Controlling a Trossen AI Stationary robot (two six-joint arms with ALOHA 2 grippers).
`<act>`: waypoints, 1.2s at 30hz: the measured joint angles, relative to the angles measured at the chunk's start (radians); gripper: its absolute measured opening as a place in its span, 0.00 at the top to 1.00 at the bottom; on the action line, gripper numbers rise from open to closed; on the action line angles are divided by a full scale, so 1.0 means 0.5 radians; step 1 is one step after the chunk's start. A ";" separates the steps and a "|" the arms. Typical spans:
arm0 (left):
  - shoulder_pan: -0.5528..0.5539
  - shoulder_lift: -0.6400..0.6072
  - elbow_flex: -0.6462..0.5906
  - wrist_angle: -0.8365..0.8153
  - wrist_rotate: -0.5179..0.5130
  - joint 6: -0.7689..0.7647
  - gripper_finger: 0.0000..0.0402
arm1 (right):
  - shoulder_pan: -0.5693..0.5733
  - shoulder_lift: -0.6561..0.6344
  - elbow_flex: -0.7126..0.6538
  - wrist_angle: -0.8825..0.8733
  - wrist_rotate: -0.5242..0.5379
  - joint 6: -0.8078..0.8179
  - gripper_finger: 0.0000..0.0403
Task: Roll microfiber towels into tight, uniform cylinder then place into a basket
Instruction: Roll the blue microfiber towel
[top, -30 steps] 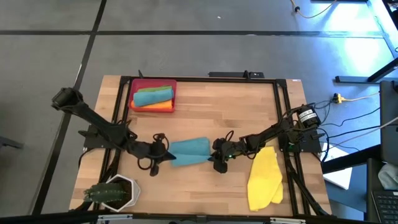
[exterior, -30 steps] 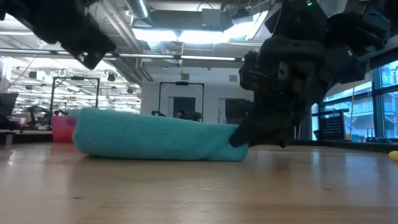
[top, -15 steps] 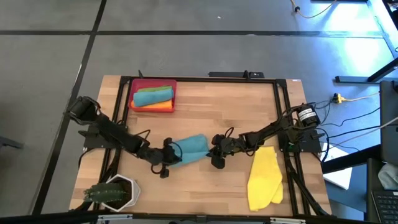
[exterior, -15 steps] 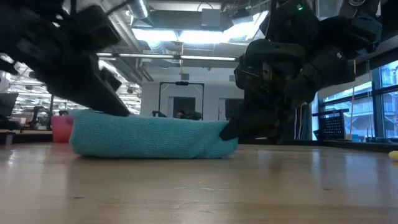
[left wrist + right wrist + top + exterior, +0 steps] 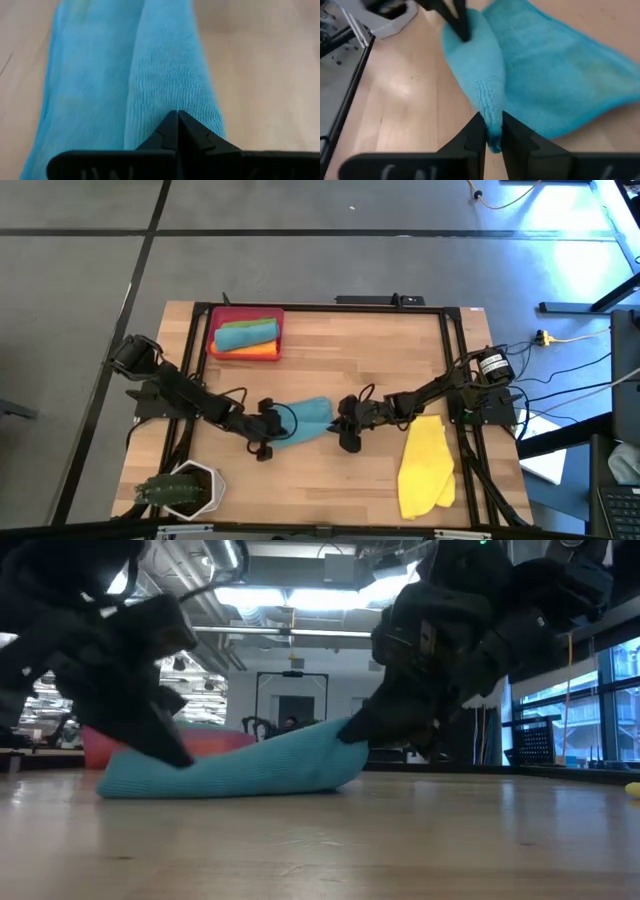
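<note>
Pinching one end of the teal towel at the high view's centre, the right gripper is clamping it, with the left gripper shut at the other end; the basket is sitting upper left.

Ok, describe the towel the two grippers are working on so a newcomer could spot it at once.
On the wooden table, look at the middle, between the two dark arms. There lies a teal-blue towel, with the shut left gripper at one end and pinched at the other by the right gripper. The other teal-blue towel sits in the red basket, and the yellow towel lies untouched.
</note>
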 joint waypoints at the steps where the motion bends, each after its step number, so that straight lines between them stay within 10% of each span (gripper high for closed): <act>1: 0.000 0.000 0.000 -0.061 -0.020 -0.038 1.00 | 0.000 0.000 0.017 -0.016 0.007 -0.053 0.87; 20: 0.006 0.000 0.000 -0.208 -0.037 -0.143 1.00 | 0.194 -0.001 0.596 -0.736 0.171 -1.209 0.50; 36: 0.043 0.000 0.000 -0.203 0.004 -0.143 1.00 | 0.094 0.188 0.593 -0.597 0.302 -1.215 0.78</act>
